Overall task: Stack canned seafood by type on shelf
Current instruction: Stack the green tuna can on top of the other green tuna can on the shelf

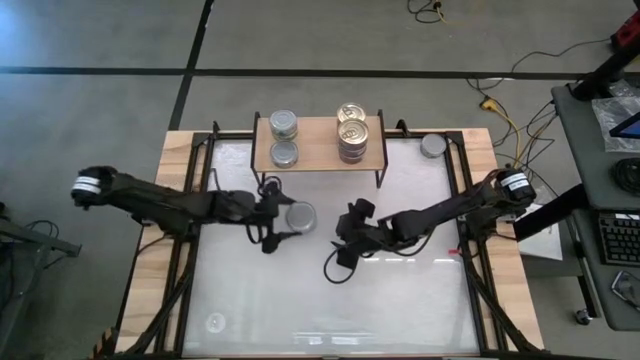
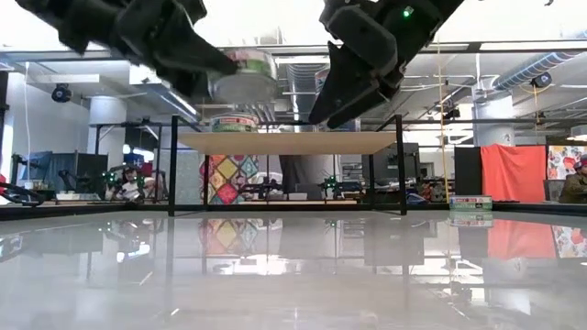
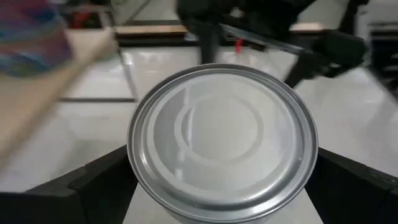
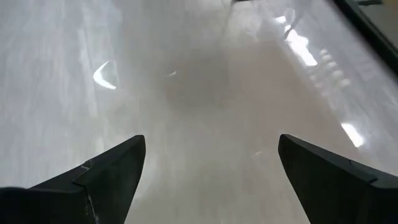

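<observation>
My left gripper (image 1: 296, 218) is shut on a silver-lidded can (image 1: 301, 217), held above the table in front of the shelf (image 1: 318, 150). The light-wood shelf carries two silver-lidded cans (image 1: 284, 124) (image 1: 285, 153) at its left end and a stack of gold-lidded cans (image 1: 352, 135) at its right. Another silver can (image 1: 432, 146) stands on the table by the far right corner. My right gripper (image 1: 343, 243) is open and empty over the middle of the table, just right of the held can. My left gripper pinches the silver can by its side wall (image 3: 140, 180), one finger (image 3: 102, 183) on each side, coming level from the table's left. The can is upright and lifted clear of the table, its lid (image 3: 222, 134) facing up, well above the shelf top in the low view (image 2: 243, 78).
The white tabletop (image 1: 400, 300) has a wood rim and black rails along its left and right sides. A small round mark (image 1: 214, 322) shows near the near left corner. A desk with a keyboard (image 1: 610, 240) stands off the table's right.
</observation>
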Motion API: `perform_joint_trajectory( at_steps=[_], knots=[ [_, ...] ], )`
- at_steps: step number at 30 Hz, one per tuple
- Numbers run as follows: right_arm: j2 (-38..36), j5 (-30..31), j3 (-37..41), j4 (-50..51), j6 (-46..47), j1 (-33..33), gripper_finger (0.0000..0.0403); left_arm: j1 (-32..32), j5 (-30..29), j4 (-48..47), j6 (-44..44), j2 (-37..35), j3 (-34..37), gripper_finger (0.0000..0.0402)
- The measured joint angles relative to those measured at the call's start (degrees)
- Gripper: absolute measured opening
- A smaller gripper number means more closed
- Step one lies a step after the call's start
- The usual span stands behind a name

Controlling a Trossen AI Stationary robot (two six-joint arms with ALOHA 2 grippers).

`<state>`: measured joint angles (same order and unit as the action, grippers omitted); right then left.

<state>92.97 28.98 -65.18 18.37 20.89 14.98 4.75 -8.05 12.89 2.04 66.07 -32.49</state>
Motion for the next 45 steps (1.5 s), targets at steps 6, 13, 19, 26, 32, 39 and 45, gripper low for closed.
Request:
perform_joint_trajectory(
  at_steps=[6,13,19,26,32,39,45],
  knots=[
    [1.3,2.8,0.1,-1.2,2.1,3.0,0.0359,-4.8,-8.6,-14.6,-8.1,-5.2,-8.8,0.0384],
    [3.6,5.7,0.2,-1.1,5.6,6.5,0.0359,-14.2,-13.8,-23.7,-10.6,-3.6,-15.7,0.0385],
    [3.7,6.2,0.9,-1.1,8.6,8.3,0.0359,-21.7,-13.9,-24.5,-9.4,-2.7,-16.6,0.0386],
    [3.7,7.2,1.1,-1.1,9.5,9.0,0.0359,-25.7,-13.9,-24.5,-7.4,-1.4,-16.5,0.0386],
    [3.7,7.2,1.5,-1.1,11.1,9.0,0.0359,-25.8,-13.9,-24.5,-7.1,1.5,-16.4,0.0386],
    [3.7,7.2,2.1,-1.1,12.5,9.0,0.0359,-25.9,-14.0,-24.4,-7.0,3.6,-16.5,0.0386],
    [3.7,7.2,2.2,-1.1,12.6,9.0,0.0359,-26.0,-14.0,-24.3,-7.3,3.8,-16.6,0.0386]
  ],
)
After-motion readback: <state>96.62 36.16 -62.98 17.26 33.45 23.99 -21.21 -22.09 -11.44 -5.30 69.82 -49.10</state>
